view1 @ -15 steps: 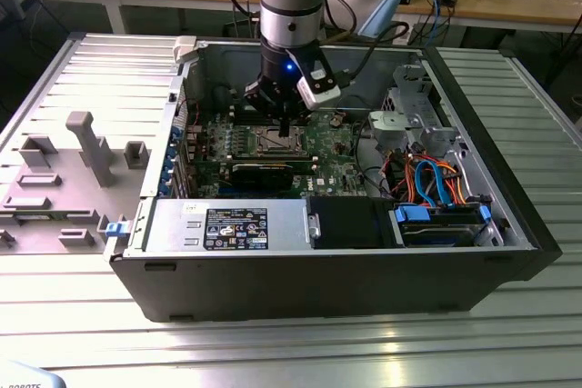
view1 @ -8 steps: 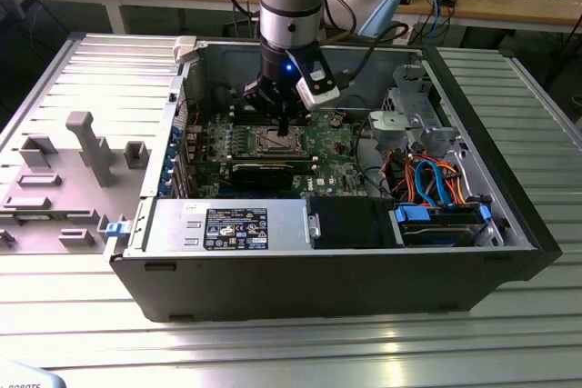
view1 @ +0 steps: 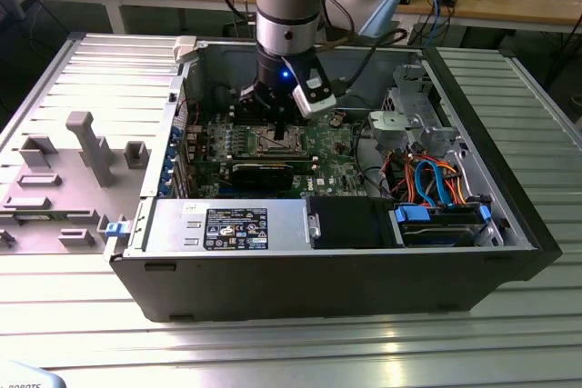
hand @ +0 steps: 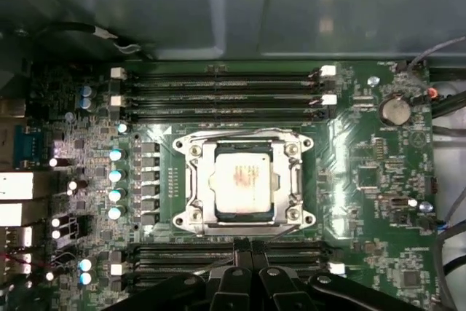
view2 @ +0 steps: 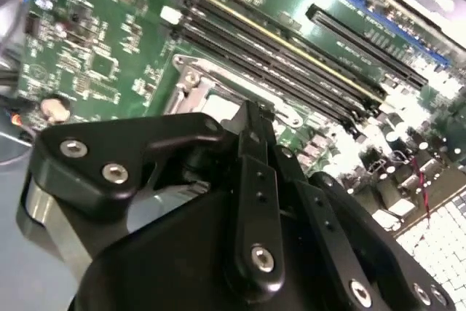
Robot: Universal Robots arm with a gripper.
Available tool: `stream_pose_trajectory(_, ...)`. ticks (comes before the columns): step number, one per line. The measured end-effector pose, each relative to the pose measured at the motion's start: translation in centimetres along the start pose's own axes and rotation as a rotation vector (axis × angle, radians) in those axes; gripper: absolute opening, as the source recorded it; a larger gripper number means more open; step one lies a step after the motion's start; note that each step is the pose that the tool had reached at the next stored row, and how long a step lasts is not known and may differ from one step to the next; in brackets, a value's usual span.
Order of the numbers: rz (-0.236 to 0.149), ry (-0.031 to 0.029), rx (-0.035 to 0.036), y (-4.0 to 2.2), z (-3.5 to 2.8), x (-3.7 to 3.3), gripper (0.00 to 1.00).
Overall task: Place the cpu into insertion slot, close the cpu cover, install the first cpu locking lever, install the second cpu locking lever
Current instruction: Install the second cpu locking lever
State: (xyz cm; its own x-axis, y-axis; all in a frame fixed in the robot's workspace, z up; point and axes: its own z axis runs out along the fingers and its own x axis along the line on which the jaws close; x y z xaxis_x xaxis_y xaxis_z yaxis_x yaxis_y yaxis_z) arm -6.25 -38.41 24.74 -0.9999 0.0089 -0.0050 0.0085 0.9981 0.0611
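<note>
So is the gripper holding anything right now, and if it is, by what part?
Nothing is held: the gripper fingers meet with nothing between them, beside the insertion slot, where the cpu already sits.

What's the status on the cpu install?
Gripper shut, empty, beside the insertion slot. Cpu seated, cpu cover down over it. Nothing in the way.

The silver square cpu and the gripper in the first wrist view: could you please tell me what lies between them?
In the first wrist view, the socket's silver metal frame edge and a thin strip of board lie between the silver cpu and the black gripper.
</note>
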Motion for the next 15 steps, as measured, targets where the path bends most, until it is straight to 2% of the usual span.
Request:
stream_pose_trajectory(2, 0.0, 0.0021, 0.0001, -0.04, 0.51, 0.82, 0.11)
stream_pose_trajectory(4, 0.0, 0.0039, -0.0061, -0.06, 0.76, 1.36, 0.11)
stream_pose_trajectory(7, 0.0, 0.0063, -0.0072, -0.21, 0.72, 1.16, 0.11)
stream_pose_trajectory(8, 0.001, 0.0091, -0.0071, -0.21, 0.71, 0.84, 0.11)
stream_pose_trajectory(9, 0.001, 0.0149, -0.0071, -0.21, 0.72, 0.38, 0.11)
stream_pose_trajectory(11, 0.001, 0.0185, -0.0071, -0.28, 0.76, 0.26, 0.11)
stream_pose_trajectory(15, 0.001, 0.019, -0.007, -0.68, 0.74, 0.29, 0.11)
